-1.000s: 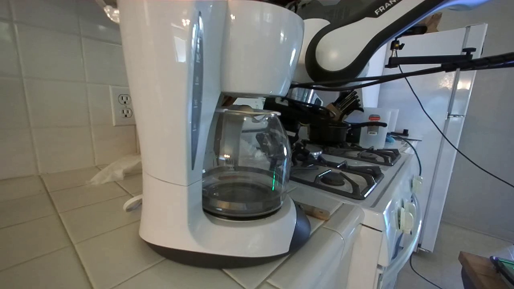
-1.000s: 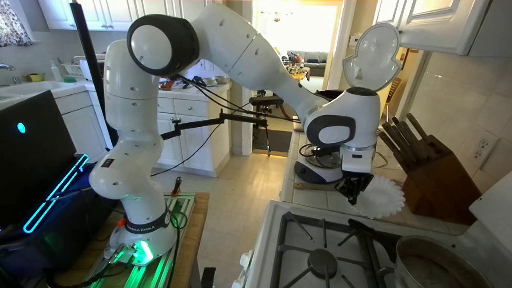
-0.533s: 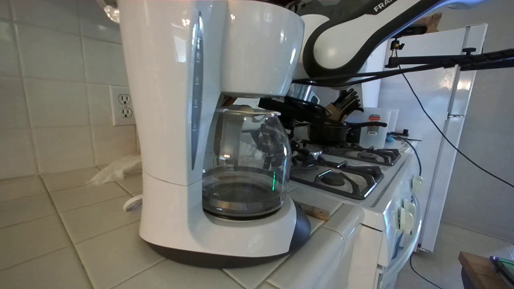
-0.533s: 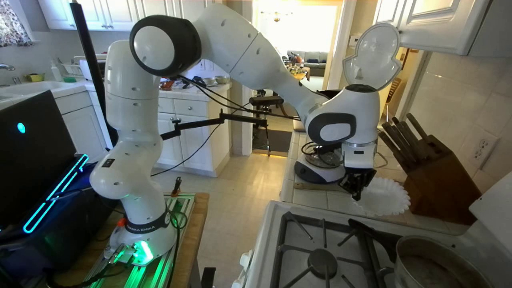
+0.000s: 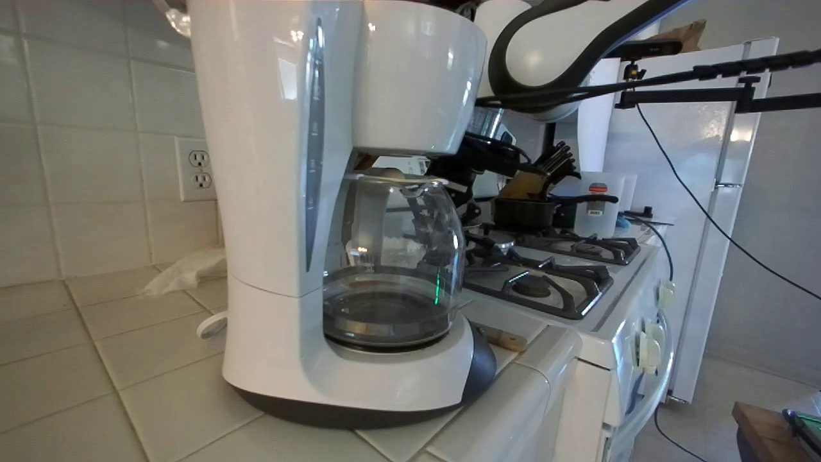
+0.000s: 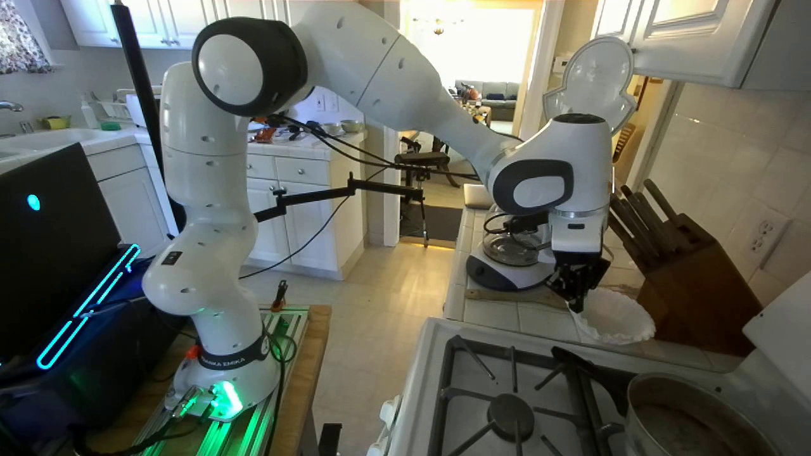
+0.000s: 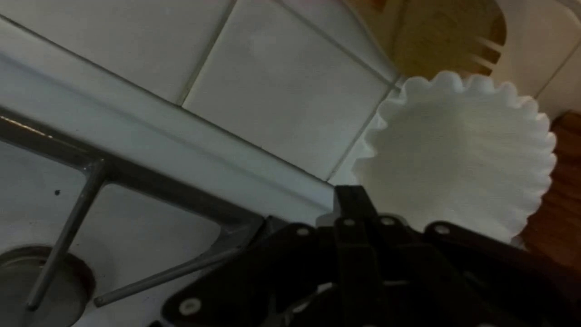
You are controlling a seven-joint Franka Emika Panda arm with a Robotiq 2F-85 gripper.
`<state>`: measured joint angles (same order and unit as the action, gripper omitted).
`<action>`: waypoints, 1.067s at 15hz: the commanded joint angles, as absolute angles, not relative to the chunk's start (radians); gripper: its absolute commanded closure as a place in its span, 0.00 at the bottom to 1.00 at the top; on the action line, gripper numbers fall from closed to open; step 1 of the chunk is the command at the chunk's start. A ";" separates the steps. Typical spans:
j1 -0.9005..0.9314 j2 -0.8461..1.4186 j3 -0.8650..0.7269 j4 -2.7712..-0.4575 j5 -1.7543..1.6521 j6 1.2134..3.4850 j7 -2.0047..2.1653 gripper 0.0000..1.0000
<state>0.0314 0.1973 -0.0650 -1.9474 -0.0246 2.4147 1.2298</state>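
White and fluted, the coffee filter [image 7: 463,154] is over the tiled table [image 7: 290,91], its rim pinched in the clenched claw [image 7: 356,197]. The wrist view looks into the filter but catches only brown wood of the knife block [image 6: 694,291]; both exterior views show its knife handles [image 6: 661,201].

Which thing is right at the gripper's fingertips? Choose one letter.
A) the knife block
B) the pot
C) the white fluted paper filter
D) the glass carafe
C: in the wrist view the gripper is closed at the edge of the white fluted paper filter, whose wavy rim spreads out beyond it.
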 commanded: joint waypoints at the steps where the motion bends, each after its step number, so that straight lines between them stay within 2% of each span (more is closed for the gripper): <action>1: 0.047 0.169 -0.083 -1.932 -0.089 2.338 1.316 0.97; 2: 0.050 0.166 -0.085 -1.929 -0.113 2.322 1.343 0.97; 3: 0.054 0.159 -0.088 -1.926 -0.148 2.294 1.386 0.72; 4: 0.054 0.152 -0.084 -1.926 -0.161 2.280 1.410 0.71; 6: 0.056 0.141 -0.071 -1.925 -0.172 2.253 1.454 0.59; 14: 0.047 0.174 -0.024 -1.904 -0.051 2.273 1.356 0.02; 16: 0.043 0.190 -0.021 -1.889 -0.016 2.272 1.310 0.00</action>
